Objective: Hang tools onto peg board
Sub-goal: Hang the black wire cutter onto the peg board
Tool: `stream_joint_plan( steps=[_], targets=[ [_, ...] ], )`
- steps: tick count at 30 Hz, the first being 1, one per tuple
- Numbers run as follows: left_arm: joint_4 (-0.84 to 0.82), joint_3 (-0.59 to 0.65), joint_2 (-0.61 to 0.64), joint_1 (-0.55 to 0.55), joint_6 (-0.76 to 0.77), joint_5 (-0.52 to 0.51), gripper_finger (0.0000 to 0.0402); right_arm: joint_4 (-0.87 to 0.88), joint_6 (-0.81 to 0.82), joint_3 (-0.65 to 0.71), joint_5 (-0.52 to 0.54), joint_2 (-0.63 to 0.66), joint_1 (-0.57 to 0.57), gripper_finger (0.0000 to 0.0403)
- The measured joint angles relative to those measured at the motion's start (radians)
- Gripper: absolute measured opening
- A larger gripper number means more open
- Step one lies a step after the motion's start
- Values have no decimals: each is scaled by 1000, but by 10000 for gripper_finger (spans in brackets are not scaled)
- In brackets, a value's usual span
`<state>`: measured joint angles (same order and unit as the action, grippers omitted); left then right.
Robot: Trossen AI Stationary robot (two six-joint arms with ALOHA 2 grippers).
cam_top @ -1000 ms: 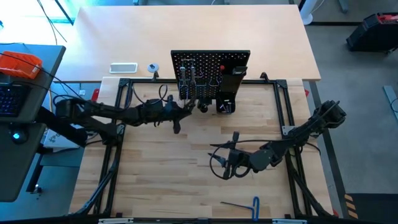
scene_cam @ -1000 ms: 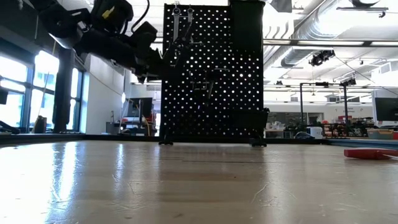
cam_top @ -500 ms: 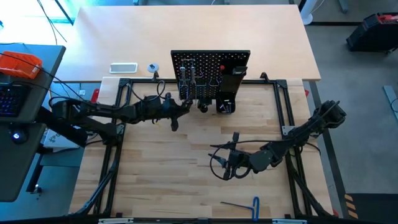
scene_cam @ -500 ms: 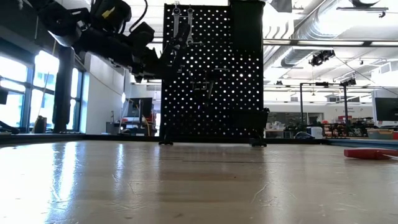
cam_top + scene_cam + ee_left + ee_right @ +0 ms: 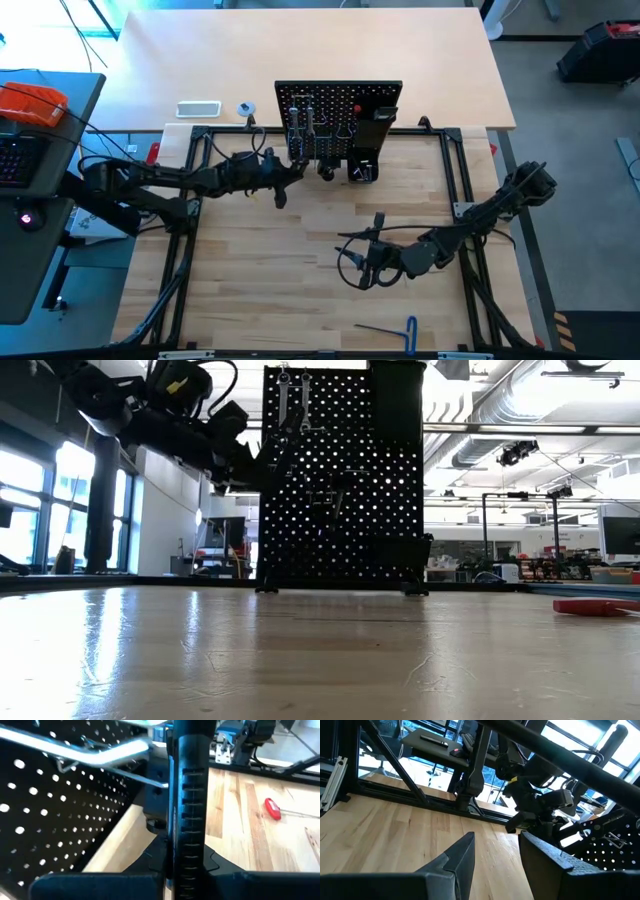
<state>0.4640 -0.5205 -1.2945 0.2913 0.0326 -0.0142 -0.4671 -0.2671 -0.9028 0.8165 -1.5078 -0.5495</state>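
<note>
The left gripper (image 5: 283, 192) is hanging just in front of the peg board (image 5: 338, 103), near its left edge, and it is closed around a long ribbed black tool handle (image 5: 189, 805) that is running up between the fingers in the left wrist view; which tool it belongs to I cannot tell. The peg board is standing upright at the back of the wooden table (image 5: 280, 280), with silver wrenches (image 5: 291, 400) dangling from hooks near its top left and a black box-shaped holder (image 5: 365, 160) sitting on its right side. A bright metal hook (image 5: 107, 754) is jutting out from the board close to the held handle. The right gripper (image 5: 362, 265) is waiting high over the middle of the table, well apart from the board, its fingers (image 5: 461, 857) parted and holding nothing. A blue-handled hex key (image 5: 396, 327) is lying near the front edge, and a red-handled screwdriver (image 5: 273, 809) is lying on the wood farther off.
</note>
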Motion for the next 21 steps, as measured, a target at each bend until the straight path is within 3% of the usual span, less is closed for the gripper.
stream_joint_plan(
  steps=[21],
  targets=[
    [5,0,0,56,10,-9,29,8,4,0,0,0,6,149]
  ],
)
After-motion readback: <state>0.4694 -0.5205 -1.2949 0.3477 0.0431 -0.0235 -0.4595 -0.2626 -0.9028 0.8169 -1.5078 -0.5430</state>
